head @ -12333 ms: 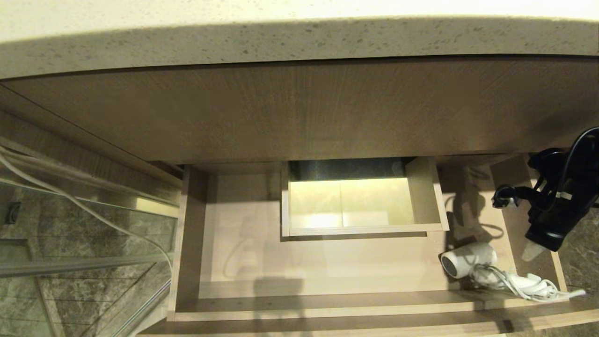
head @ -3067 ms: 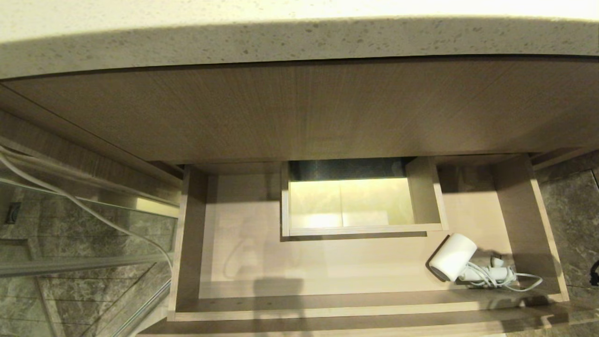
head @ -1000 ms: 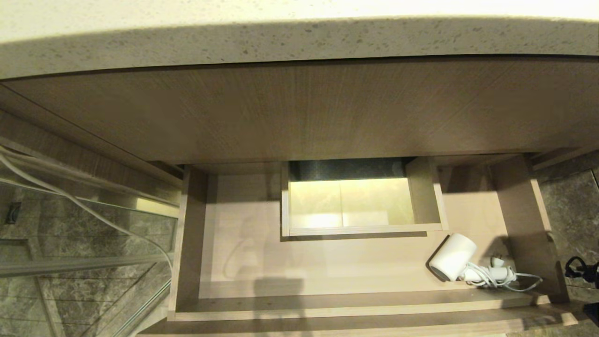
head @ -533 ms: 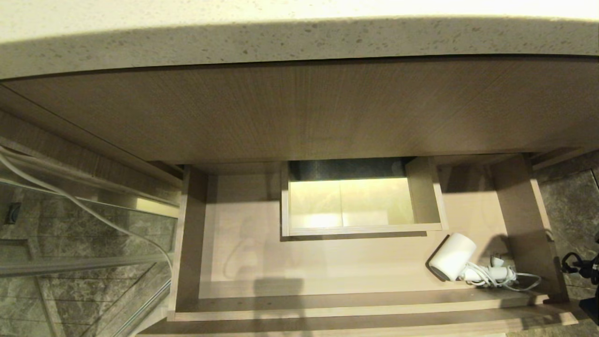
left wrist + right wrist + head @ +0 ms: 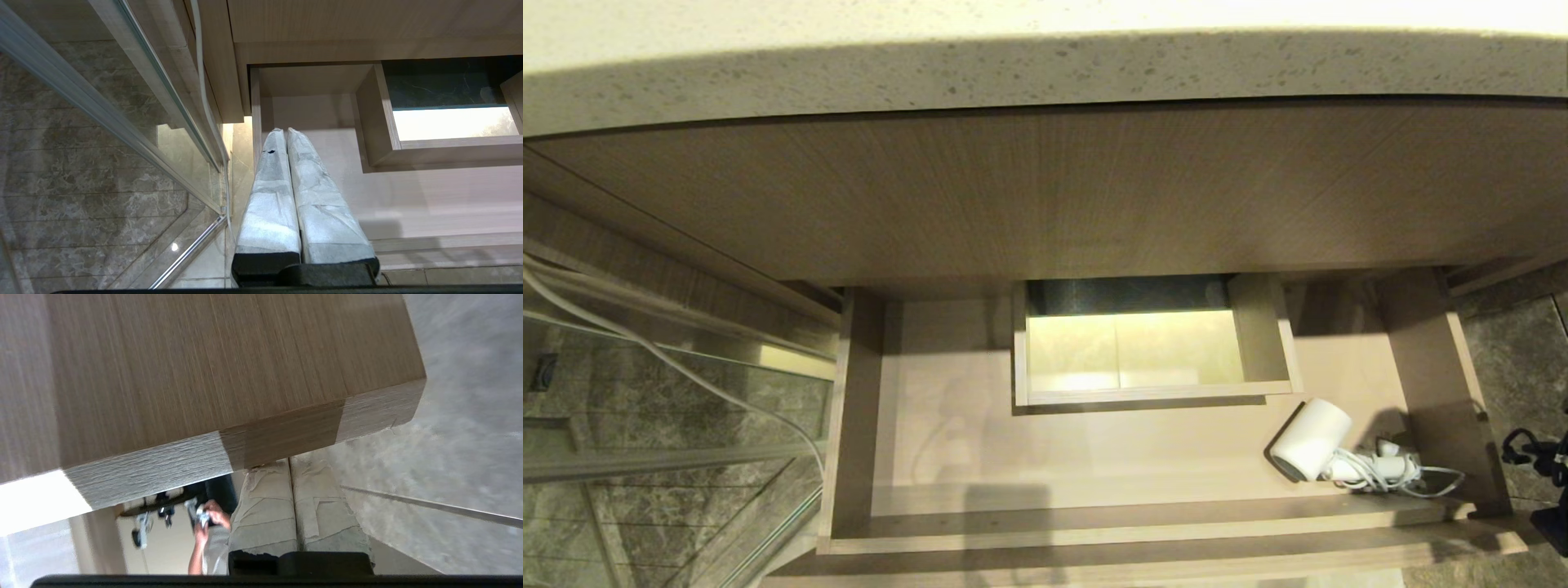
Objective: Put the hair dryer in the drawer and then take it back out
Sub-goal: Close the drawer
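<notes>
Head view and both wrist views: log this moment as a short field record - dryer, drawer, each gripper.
hair dryer: lying in the drawer's right front corner, cord bundled beside it, nothing gripping it
drawer: pulled open
right gripper: shut, empty, fingertips against the drawer front's underside near its right end
left gripper: shut, empty, parked by the drawer's left side
stage: dryer in, not taken out

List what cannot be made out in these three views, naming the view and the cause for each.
- Right gripper: head view's right edge cuts off all but part of the arm.
- Hair dryer: handle hidden under its wound cord, head view.
- Drawer: back lost under the cabinet panel.
- Left gripper: absent from head view.
</notes>
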Available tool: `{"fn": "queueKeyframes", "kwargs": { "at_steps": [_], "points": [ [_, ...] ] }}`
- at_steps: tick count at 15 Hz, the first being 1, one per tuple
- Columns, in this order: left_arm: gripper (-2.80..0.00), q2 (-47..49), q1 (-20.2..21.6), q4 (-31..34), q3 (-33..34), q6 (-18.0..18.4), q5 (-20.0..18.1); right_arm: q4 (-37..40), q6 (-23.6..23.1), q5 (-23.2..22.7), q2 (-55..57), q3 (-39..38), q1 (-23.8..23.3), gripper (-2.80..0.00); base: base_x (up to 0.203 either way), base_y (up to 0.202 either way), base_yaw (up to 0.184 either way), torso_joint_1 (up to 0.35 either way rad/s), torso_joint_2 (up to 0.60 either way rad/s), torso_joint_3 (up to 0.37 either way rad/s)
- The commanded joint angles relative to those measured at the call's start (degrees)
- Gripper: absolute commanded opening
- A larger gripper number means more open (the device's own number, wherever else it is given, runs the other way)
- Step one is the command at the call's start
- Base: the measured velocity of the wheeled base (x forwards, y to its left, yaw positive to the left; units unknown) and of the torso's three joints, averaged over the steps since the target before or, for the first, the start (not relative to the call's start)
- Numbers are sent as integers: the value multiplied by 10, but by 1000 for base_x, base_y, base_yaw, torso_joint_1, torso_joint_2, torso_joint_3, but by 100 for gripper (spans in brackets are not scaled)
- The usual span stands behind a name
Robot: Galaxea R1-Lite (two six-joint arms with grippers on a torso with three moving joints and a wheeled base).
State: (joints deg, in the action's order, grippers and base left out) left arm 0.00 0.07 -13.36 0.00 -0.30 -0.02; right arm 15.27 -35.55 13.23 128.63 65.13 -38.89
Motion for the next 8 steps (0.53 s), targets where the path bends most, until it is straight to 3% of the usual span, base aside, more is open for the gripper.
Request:
{"fn": "queueKeyframes", "kwargs": {
  "at_steps": [1, 8],
  "points": [
    [-280, 0, 0, -1, 23, 0, 0, -9, -1, -1, -8, -1, 2, -280, 0, 0, 0, 0, 0, 0],
    [-280, 0, 0, -1, 23, 0, 0, -38, -2, -24, -23, -1, 13, -280, 0, 0, 0, 0, 0, 0]
  ]
}}
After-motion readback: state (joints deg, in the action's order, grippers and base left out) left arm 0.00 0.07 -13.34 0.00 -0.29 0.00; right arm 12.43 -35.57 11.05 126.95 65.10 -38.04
